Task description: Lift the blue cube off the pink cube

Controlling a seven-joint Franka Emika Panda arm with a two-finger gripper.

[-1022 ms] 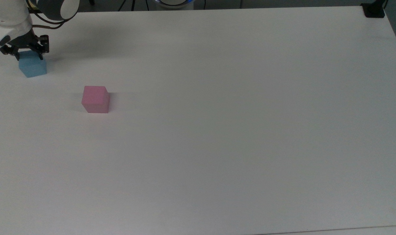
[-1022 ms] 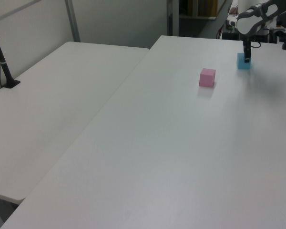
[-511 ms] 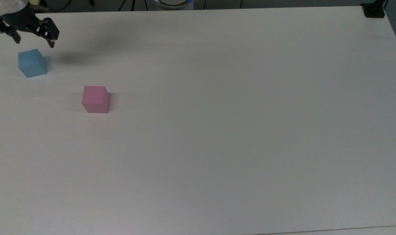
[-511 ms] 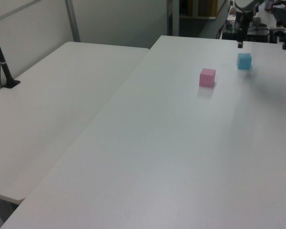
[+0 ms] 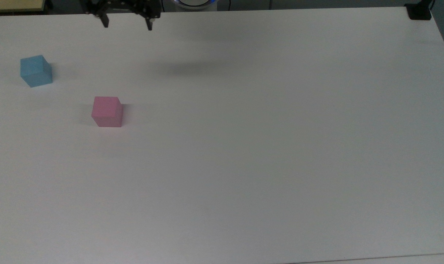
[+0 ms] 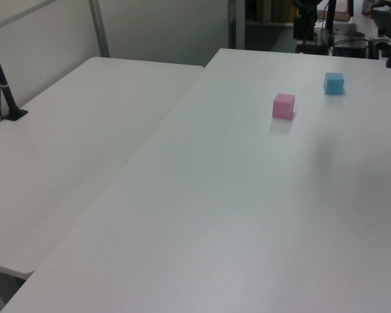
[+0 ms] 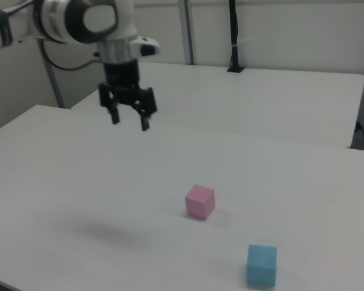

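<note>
Now, the small, matte, light sky-blue cube (image 5: 36,70) sits directly on the broad white tabletop (image 5: 266,139), near the top view's left edge and toward the far side of the table. It is off the small, matte, pastel pink cube (image 5: 107,111), which rests on the same surface, nearer the camera and to the top view's right of it. The two cubes are apart, with bare table between them, and neither touches the other. In the left view the blue cube (image 6: 333,83) lies beyond and to the right of the pink cube (image 6: 283,105); in the right view the blue cube (image 7: 261,264) is the nearer one, low in the picture, with the pink cube (image 7: 199,201) behind it and to the left.

My black two-finger gripper (image 5: 127,23) hangs in the air at the far edge of the table in the top view, well away from both cubes and to the top view's right of them. Its fingers are spread wide and hold nothing. In the right view my gripper (image 7: 128,122) points straight down from the white arm (image 7: 79,21), high above the tabletop, and its soft shadow (image 5: 192,68) falls on bare table.

A second white table (image 6: 72,150) stands alongside in the left view, with a black post (image 6: 3,81) on it.
</note>
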